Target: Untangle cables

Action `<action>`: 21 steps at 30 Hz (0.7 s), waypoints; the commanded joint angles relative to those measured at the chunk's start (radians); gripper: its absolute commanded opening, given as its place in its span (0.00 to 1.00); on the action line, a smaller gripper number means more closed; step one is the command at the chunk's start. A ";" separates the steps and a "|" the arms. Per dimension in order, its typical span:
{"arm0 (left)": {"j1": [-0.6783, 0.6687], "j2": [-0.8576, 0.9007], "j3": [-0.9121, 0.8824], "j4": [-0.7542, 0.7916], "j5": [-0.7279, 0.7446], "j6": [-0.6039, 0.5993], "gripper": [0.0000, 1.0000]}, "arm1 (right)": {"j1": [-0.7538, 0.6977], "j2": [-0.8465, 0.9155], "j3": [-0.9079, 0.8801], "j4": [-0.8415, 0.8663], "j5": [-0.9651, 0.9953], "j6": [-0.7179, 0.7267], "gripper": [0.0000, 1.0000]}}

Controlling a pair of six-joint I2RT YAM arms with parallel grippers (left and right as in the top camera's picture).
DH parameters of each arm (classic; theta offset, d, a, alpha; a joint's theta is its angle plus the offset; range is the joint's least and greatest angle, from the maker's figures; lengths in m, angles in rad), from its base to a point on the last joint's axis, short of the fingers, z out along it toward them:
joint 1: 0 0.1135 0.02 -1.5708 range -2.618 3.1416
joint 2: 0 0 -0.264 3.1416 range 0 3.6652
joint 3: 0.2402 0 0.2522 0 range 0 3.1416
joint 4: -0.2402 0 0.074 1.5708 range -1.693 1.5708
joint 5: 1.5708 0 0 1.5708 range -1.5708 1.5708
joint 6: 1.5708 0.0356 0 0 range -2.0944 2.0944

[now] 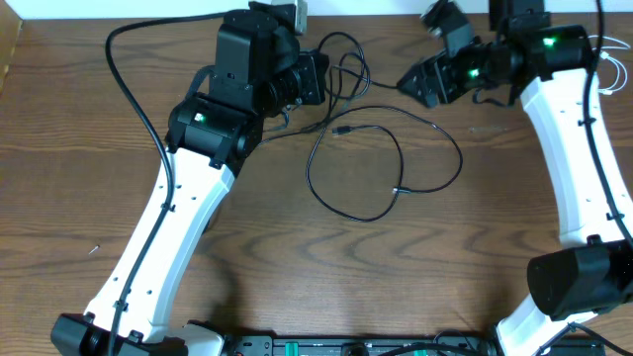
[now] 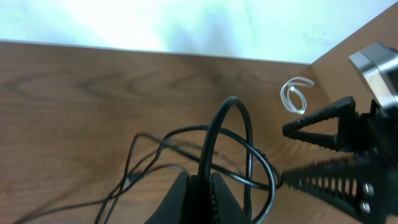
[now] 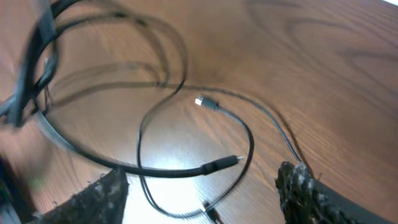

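Note:
Black cables [image 1: 396,148] lie looped over each other on the wooden table [image 1: 475,257], with small plug ends inside the loop. My left gripper [image 1: 321,77] is shut on a black cable [image 2: 214,134] that arches up out of its jaws [image 2: 208,186]. My right gripper [image 1: 404,84] is open and hovers just right of the tangle; it also shows in the left wrist view [image 2: 298,155]. In the right wrist view its open fingers [image 3: 205,193] hang above a thick black cable's plug [image 3: 221,165] and a thinner cable's plug [image 3: 205,101]. A small white cable coil [image 2: 293,96] lies apart from the tangle.
A thicker black wire [image 1: 129,79] runs along the left arm over the table's left part. The table's far edge [image 2: 155,51] meets a white surface. The arm bases stand at the front edge [image 1: 297,346].

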 commanded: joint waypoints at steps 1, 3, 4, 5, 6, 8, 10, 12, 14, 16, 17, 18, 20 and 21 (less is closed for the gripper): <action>0.000 0.006 0.000 -0.019 -0.003 -0.010 0.08 | 0.034 0.010 0.000 -0.022 0.004 -0.216 0.76; 0.001 0.006 0.000 -0.019 -0.002 -0.010 0.08 | 0.047 0.018 0.000 -0.024 0.004 -0.237 0.76; 0.001 0.003 0.000 -0.017 -0.002 -0.010 0.07 | 0.050 0.022 0.000 -0.021 0.005 -0.240 0.74; 0.001 0.000 0.001 -0.013 -0.003 -0.010 0.08 | 0.050 0.027 0.000 -0.014 0.005 -0.240 0.72; 0.001 -0.004 0.004 -0.010 -0.003 -0.010 0.07 | 0.050 0.029 0.000 -0.008 0.004 -0.237 0.69; 0.006 -0.012 0.016 -0.002 -0.003 -0.010 0.07 | 0.037 0.029 0.000 0.023 0.005 -0.161 0.69; 0.021 -0.024 0.037 0.009 -0.003 -0.011 0.07 | 0.003 0.029 0.000 0.072 0.002 -0.060 0.70; 0.035 -0.039 0.051 0.019 -0.003 -0.031 0.07 | -0.030 0.029 0.000 0.113 -0.018 0.006 0.70; 0.049 -0.064 0.056 0.048 0.008 -0.047 0.08 | -0.068 0.029 0.000 0.152 -0.059 0.065 0.74; 0.061 -0.087 0.056 0.082 0.042 -0.055 0.07 | -0.107 0.029 0.000 0.187 -0.083 0.140 0.75; 0.066 -0.097 0.056 0.098 0.061 -0.061 0.08 | -0.129 0.029 0.000 0.205 -0.082 0.188 0.75; 0.071 -0.106 0.056 0.115 0.081 -0.063 0.07 | -0.144 0.029 0.000 0.217 -0.082 0.220 0.75; 0.079 -0.123 0.056 0.143 0.108 -0.086 0.07 | -0.168 0.034 0.000 0.235 -0.083 0.270 0.76; 0.080 -0.130 0.056 0.154 0.111 -0.101 0.07 | -0.175 0.037 0.000 0.238 -0.088 0.282 0.78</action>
